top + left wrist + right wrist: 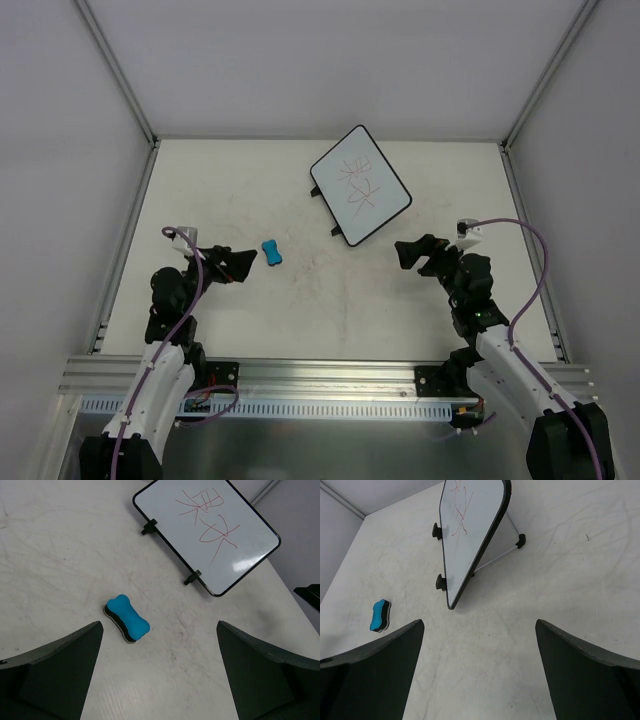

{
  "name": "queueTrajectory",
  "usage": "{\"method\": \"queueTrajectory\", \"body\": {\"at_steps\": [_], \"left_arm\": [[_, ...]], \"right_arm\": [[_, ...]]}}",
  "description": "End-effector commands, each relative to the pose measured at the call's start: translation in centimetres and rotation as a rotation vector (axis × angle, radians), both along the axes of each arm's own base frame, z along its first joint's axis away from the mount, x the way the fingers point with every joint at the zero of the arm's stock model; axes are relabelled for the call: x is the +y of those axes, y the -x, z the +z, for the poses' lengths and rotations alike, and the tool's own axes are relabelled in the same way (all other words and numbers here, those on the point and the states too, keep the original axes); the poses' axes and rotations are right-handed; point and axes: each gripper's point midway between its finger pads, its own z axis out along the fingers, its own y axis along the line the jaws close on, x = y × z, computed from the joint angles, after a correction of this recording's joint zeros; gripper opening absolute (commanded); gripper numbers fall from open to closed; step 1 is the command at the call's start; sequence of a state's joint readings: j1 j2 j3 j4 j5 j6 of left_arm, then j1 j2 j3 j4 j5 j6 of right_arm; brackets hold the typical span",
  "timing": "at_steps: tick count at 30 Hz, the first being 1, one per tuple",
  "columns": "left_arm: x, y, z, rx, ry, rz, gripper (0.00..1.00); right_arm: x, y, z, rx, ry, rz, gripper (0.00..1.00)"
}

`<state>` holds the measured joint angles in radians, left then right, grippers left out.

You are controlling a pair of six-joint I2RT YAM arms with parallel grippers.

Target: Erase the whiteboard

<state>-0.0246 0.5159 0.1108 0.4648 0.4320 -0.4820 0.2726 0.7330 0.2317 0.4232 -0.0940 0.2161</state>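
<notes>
Red scribbles (357,183) run right across the whiteboard (360,186), and not a stroke is wiped. Left gripper (240,266) hangs low over the table (300,310) with its jaws spread wide and nothing between them. Just ahead of its fingertips, a touch to the left of centre in its own wrist view, lies the blue eraser (127,619), flat on the table and clear of both fingers. Further ahead of that gripper and off to its right sits the board, black frame, two small black tabs on the near edge.

Over to the right gripper (412,258): jaws spread wide too, holding nothing. From its wrist view the board (470,530) stands ahead and slightly left, propped at a tilt on a thin wire leg behind it, writing face turned away to the left. The eraser (380,615) shows well off to this gripper's left, apart from the board. Both grippers sit well apart from each other, neither touching anything
</notes>
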Motion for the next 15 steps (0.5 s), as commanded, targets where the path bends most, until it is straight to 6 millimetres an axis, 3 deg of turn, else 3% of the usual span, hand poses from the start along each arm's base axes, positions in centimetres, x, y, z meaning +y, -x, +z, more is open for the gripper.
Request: {"method": "queueTrajectory", "body": {"at_steps": [1, 15], "left_arm": [[0.5, -0.5, 2.1, -0.063, -0.019, 0.025, 0.99], [1.2, -0.5, 2.0, -0.048, -0.02, 0.074, 0.99]], "right_arm": [[0.1, -0.6, 2.5, -0.087, -0.019, -0.002, 0.99], [1.1, -0.2, 2.2, -0.098, -0.017, 0.062, 0.99]]}}
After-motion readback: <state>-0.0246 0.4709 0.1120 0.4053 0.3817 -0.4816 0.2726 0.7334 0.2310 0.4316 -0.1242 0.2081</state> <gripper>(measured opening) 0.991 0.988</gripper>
